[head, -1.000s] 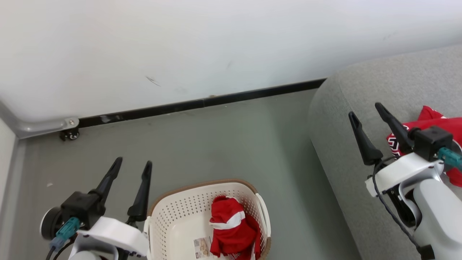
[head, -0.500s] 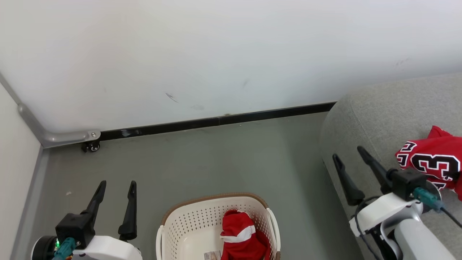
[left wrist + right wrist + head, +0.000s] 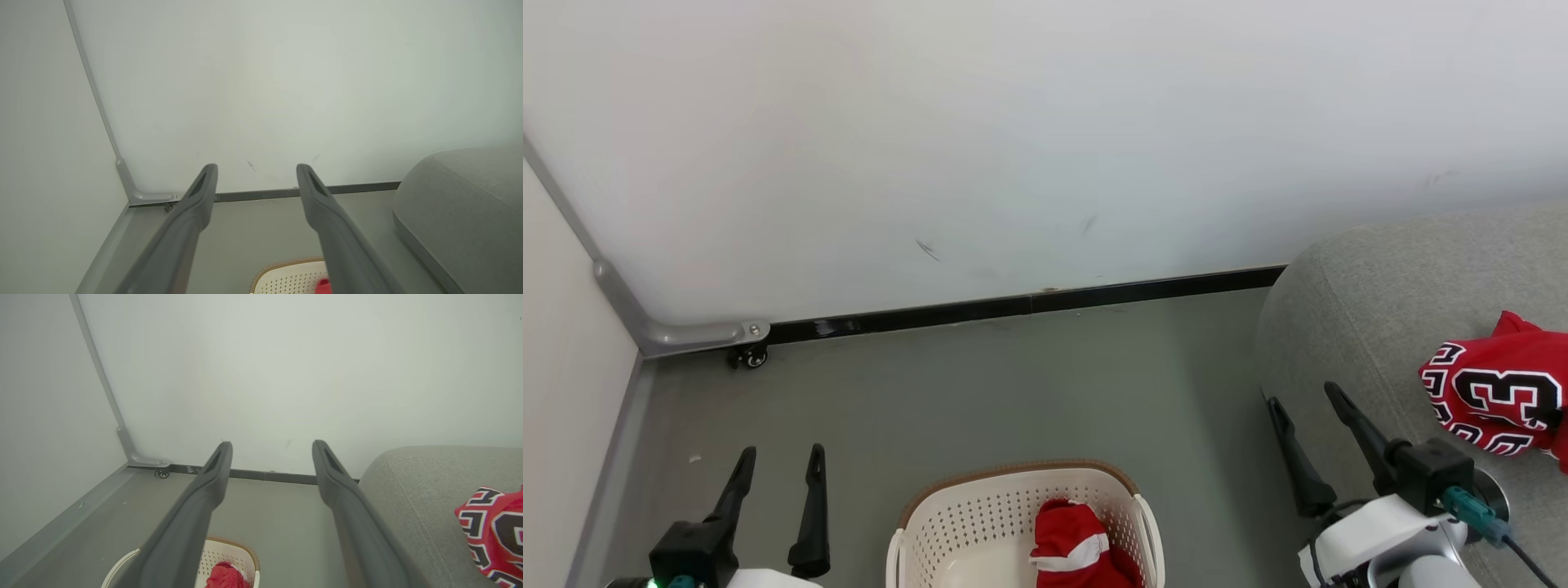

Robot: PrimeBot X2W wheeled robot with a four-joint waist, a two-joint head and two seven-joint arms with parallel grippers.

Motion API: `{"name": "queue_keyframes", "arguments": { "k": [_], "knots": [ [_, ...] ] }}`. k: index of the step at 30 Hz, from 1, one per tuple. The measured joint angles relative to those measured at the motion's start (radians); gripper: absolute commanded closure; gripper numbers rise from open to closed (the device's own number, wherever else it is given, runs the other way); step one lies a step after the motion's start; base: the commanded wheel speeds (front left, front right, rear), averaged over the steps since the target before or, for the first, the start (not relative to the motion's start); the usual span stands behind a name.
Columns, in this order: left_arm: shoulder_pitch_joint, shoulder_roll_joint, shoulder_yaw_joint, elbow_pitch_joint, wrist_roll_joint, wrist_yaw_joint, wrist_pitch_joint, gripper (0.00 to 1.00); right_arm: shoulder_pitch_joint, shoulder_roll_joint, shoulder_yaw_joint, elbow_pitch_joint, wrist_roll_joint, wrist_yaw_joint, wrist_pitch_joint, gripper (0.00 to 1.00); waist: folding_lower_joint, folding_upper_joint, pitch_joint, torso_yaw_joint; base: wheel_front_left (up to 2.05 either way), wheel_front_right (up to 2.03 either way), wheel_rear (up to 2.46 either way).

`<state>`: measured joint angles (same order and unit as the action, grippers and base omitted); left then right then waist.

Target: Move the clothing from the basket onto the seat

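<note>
Between the two claws, low and back toward the wrists, the basket (image 3: 980, 514) is seen standing on the grey floor (image 3: 1013, 384), cut off by the lower edge of the head view. Red shorts (image 3: 1076, 545) are bunched in its right half, against the wall nearer the right claw (image 3: 1302, 394). A white stripe is noted running across the heap, roughly side to side, but no clear long axis can be made out in so crumpled a bundle. Left claw (image 3: 783, 449): fingers spread wide, nothing held, shorts lying to its right and below the fingertips. Right claw: likewise spread wide and empty, poised at the rounded end of the seat (image 3: 1364, 327), shorts to its left and below. By the head view the right claw is judged slightly the nearer. In its wrist view the shorts are framed just under the gap between the fingers, whereas in the left wrist view a mere red sliver is caught beside the right-hand finger. Height above the basket cannot be told for either. A descent and an inward reach would be called for before any grasp. Red jersey (image 3: 1494, 400) is recorded on the seat, to the right of the right claw and apart from it. Writing: a black, white-edged "3" is read clearly, with part of a digit before it, taken to be a "2"; the lettering beneath is too folded to be read.
</note>
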<state>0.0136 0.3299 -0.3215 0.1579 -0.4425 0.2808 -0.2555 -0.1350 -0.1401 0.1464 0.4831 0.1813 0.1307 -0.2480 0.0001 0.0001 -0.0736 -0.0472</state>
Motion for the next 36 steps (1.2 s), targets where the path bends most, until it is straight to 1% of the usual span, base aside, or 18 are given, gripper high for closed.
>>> {"name": "queue_keyframes", "arguments": {
  "k": [5,8,13,16,30,36],
  "knots": [
    [0.019,-0.001,0.017,-0.012,0.015,0.002,0.0,0.0,0.044,0.04,-0.044,-0.029,-0.03,0.0,0.0,0.0,0.0,0.0,-0.008,-0.005,0.0,0.0,0.0],
    [0.028,-0.004,0.017,-0.015,0.021,0.009,0.0,0.0,0.059,0.053,-0.054,-0.038,-0.047,0.0,0.0,0.0,0.0,0.0,-0.01,-0.008,0.0,0.0,0.0],
    [0.042,-0.008,0.018,-0.015,0.03,0.01,0.0,0.0,0.099,0.072,-0.089,-0.064,-0.081,0.0,0.0,0.0,-0.0001,0.0,-0.015,-0.017,0.0,0.0,0.0],
    [0.051,-0.013,0.018,-0.014,0.035,0.009,0.0,0.0,0.119,0.08,-0.089,-0.08,-0.096,0.0,0.0,0.0,-0.0001,0.0,-0.017,-0.021,0.0,0.0,0.0],
    [0.069,-0.03,0.023,-0.014,0.065,-0.001,0.0,0.0,0.177,0.089,-0.105,-0.139,-0.149,0.0,0.0,0.0,-0.0001,0.0,-0.022,-0.043,0.0,0.0,0.0],
    [0.07,-0.035,0.026,-0.016,0.072,-0.014,0.0,0.0,0.193,0.091,-0.111,-0.166,-0.157,0.0,0.0,0.0,-0.0001,0.0,-0.022,-0.05,0.0,0.0,0.0]
  ]
}}
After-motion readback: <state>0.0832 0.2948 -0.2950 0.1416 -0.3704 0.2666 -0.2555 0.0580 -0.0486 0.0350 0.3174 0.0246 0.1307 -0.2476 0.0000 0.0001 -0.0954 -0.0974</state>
